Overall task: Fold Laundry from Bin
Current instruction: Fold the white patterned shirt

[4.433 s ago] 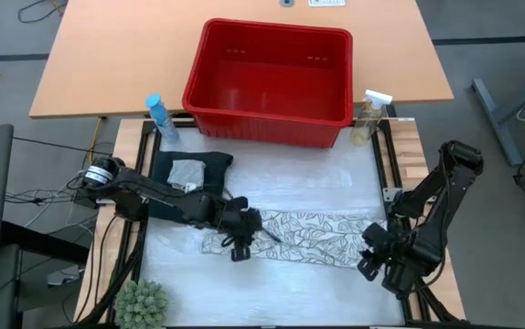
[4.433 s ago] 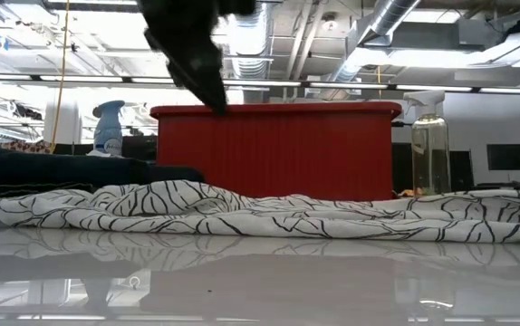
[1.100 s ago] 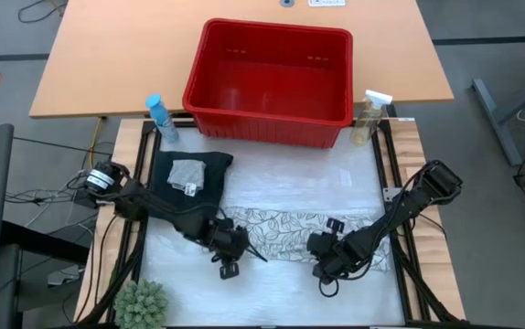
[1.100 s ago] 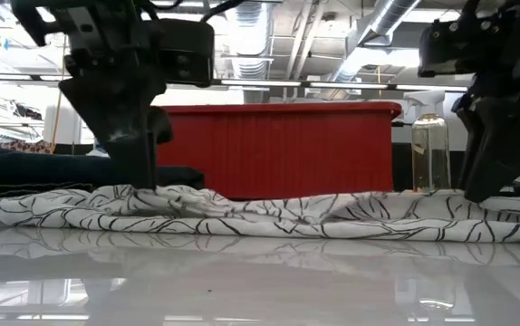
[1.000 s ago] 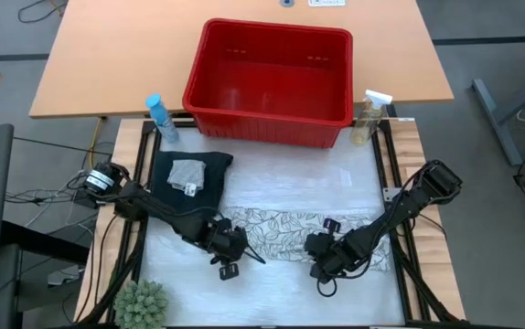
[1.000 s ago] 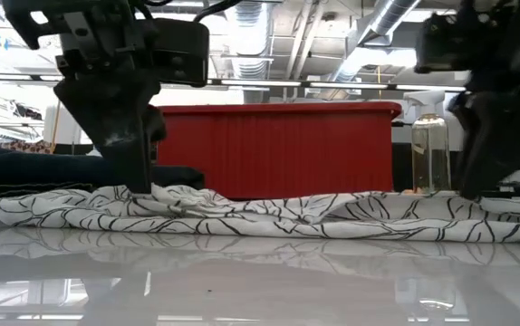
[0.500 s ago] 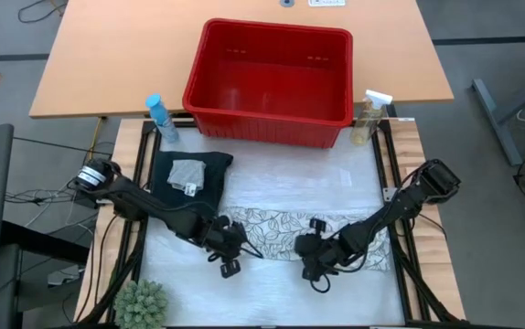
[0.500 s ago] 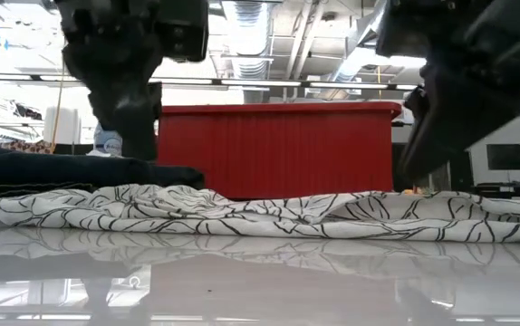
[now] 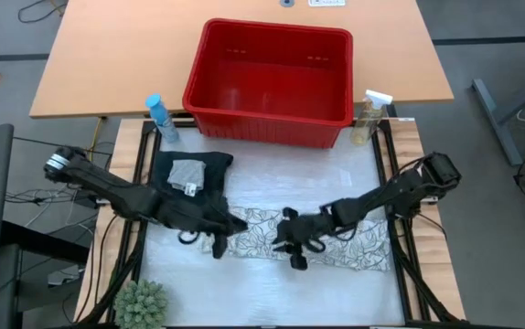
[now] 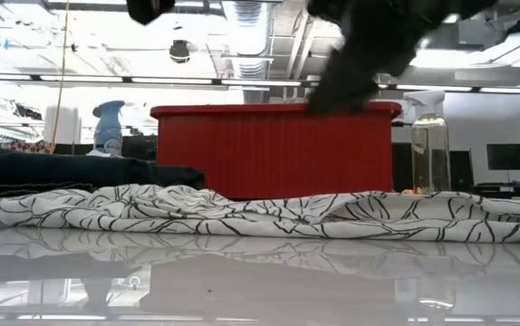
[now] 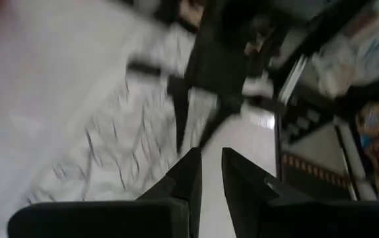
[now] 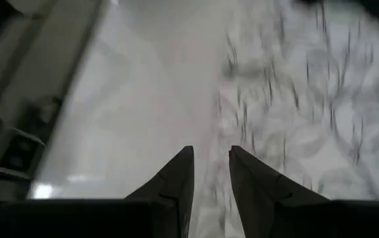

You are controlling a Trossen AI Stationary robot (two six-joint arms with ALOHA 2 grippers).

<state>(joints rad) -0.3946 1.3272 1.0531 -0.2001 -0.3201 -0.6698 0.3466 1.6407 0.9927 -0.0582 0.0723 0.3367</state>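
A white cloth with a grey leaf print (image 9: 322, 239) lies rumpled in a long strip across the middle of the white table top (image 10: 260, 213). The dark trousers (image 9: 189, 187) lie folded at the far left, with a small grey cloth (image 9: 187, 174) on top. The red bin (image 9: 272, 80) stands behind the table. My left gripper (image 9: 219, 239) hangs above the strip's left end, open by a narrow gap (image 11: 210, 158) with nothing in it. My right gripper (image 9: 281, 242) hangs over the strip's middle, also open by a narrow gap (image 12: 211, 155) and empty.
A blue spray bottle (image 9: 160, 117) and a clear one (image 9: 369, 117) stand at the bin's two near corners. A green plant (image 9: 142, 303) sits at the near left corner. Bare white table top (image 9: 272, 187) lies between the strip and the bin.
The left gripper has risen higher above the leaf-print cloth, and both grippers have tipped up toward level. The left one climbed nearly out of the low view and stayed over almost the same spot. The right one swung toward the table's left, over the strip's middle. The cloth lies as before.
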